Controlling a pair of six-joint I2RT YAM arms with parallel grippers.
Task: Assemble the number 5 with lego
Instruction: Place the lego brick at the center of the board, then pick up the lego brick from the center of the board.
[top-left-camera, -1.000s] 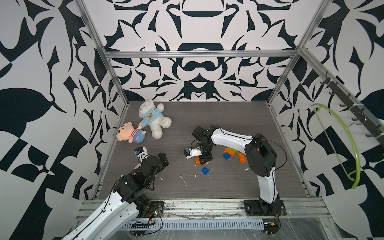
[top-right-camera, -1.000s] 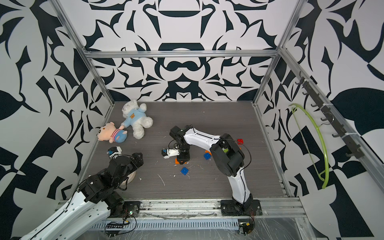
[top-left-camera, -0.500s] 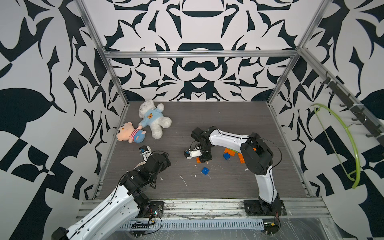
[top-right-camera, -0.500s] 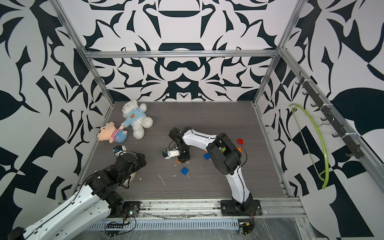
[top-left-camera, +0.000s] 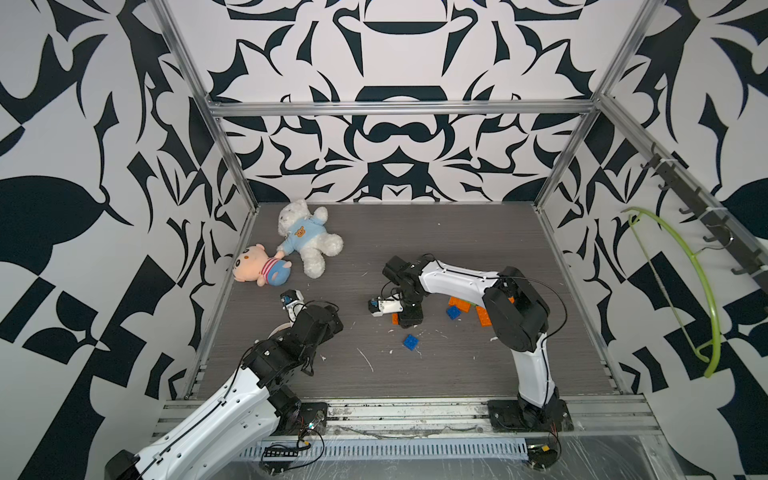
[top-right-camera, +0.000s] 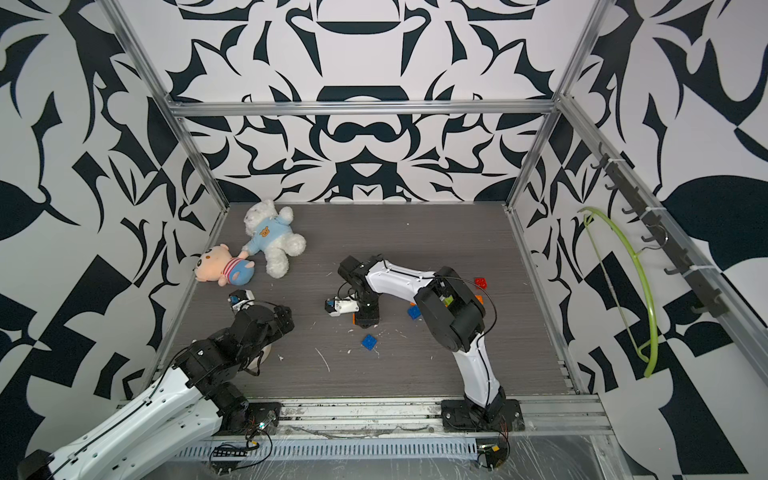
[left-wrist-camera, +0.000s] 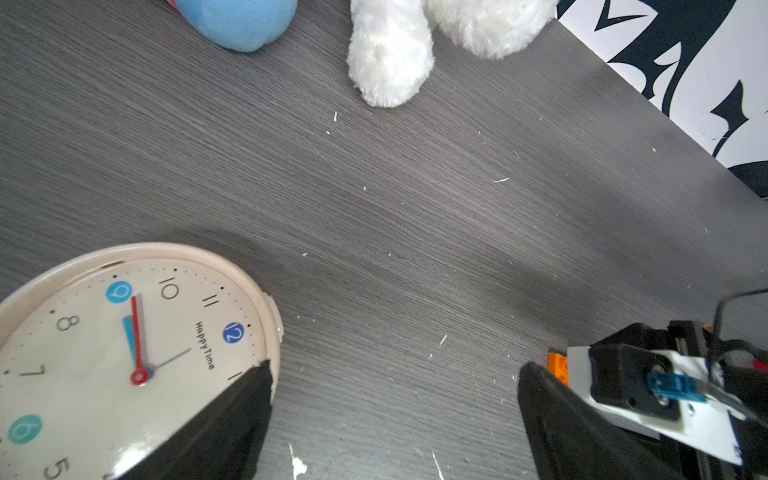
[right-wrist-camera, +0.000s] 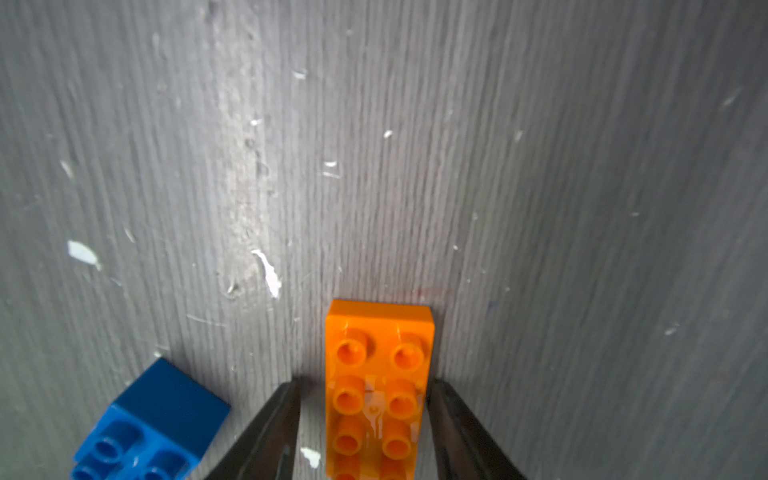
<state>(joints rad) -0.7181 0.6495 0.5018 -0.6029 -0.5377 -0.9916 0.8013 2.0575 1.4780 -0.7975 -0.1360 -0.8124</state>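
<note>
- The dark wood-grain table (top-left-camera: 457, 374) is dotted with white flecks.
- A white teddy bear (top-left-camera: 309, 241) and a pink-faced doll (top-left-camera: 259, 270) lie touching each other near the far left corner, well apart from the bricks.
- A round cream clock (left-wrist-camera: 124, 353) lies flat near the left edge, mostly hidden under the left arm in both top views.
- Loose bricks lie on the right half of the table. A blue square brick (top-left-camera: 410, 342) sits alone toward the front. A second blue brick (top-left-camera: 453, 312) sits beside two spare orange bricks (top-left-camera: 483, 316), which the right arm partly covers. A red brick (top-right-camera: 481, 282) lies further right.
- The right gripper (right-wrist-camera: 365, 384) points down near the middle of the table, over an orange brick (right-wrist-camera: 380, 340) that lies flat with its studs up.
- Its fingers (right-wrist-camera: 266, 428) stand apart, one along each long side of that brick. A strip of table shows between one finger and the brick. The other finger is at the brick's edge, and I cannot tell whether it touches.
- In the right wrist view the blue square brick lies just beside one finger, apart from the orange brick.
- The left gripper (left-wrist-camera: 395, 368) is spread wide and holds nothing. One finger is over the clock's rim, with bare table between the two.
</note>
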